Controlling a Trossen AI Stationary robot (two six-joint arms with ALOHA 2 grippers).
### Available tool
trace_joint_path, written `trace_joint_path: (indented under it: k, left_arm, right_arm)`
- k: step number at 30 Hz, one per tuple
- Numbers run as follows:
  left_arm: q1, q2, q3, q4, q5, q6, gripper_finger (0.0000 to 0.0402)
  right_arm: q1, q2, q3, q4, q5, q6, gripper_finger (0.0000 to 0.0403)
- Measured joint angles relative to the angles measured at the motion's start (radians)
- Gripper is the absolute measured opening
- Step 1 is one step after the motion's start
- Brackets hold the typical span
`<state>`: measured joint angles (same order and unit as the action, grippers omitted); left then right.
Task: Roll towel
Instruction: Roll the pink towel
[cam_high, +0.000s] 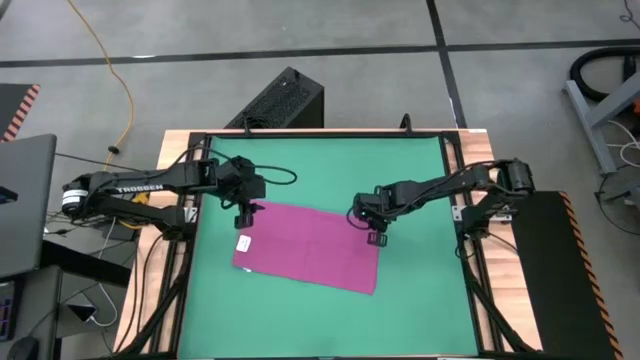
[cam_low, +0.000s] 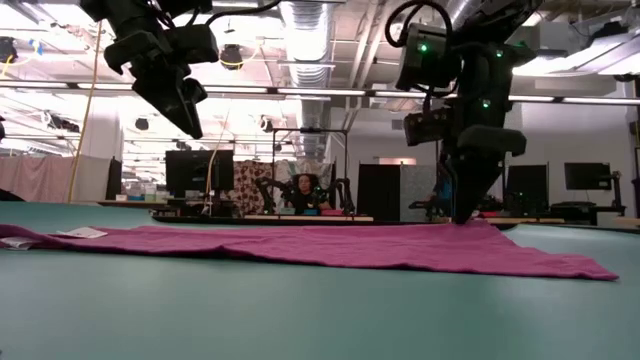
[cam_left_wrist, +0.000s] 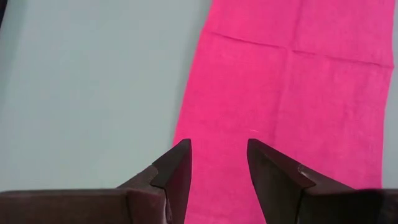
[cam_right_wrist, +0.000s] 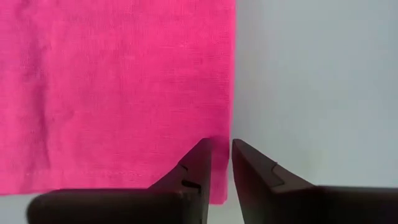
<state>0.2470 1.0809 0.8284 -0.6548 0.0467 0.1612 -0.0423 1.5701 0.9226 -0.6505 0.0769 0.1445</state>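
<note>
Gaping narrowly: right jaws at towel (cam_right_wrist: 112, 87) corner

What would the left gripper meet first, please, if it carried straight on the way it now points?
Most likely the towel. The left gripper hangs open above the cloth's edge, pointing down at it, with nothing between them. It might just catch the green mat beside that edge.

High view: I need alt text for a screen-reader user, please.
A magenta towel lies flat and unrolled on a green table mat, seen from above. The left tool hovers over the towel's upper left corner, and the right tool sits at its upper right corner.
</note>
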Motion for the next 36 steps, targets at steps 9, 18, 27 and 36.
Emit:
trace_joint_path:
  k: [9,18,27,36]
  left_arm:
    - [0.000,0.000,0.000,0.000,0.000,0.010,0.0146]
    - [0.000,0.000,0.000,0.000,0.000,0.010,0.0146]
    - [0.000,0.000,0.000,0.000,0.000,0.009,0.0146]
    - [0.000,0.000,0.000,0.024,0.000,0.008,0.0146]
  right_arm:
    - [-0.014,0.004,0.000,0.011,0.002,-0.013,0.0134]
    - [-0.013,0.005,-0.019,0.015,0.000,0.006,0.0133]
    - [-0.012,0.005,-0.044,0.042,-0.004,0.017,0.0126]
    - [-0.012,0.005,-0.045,0.042,-0.003,0.016,0.0012]
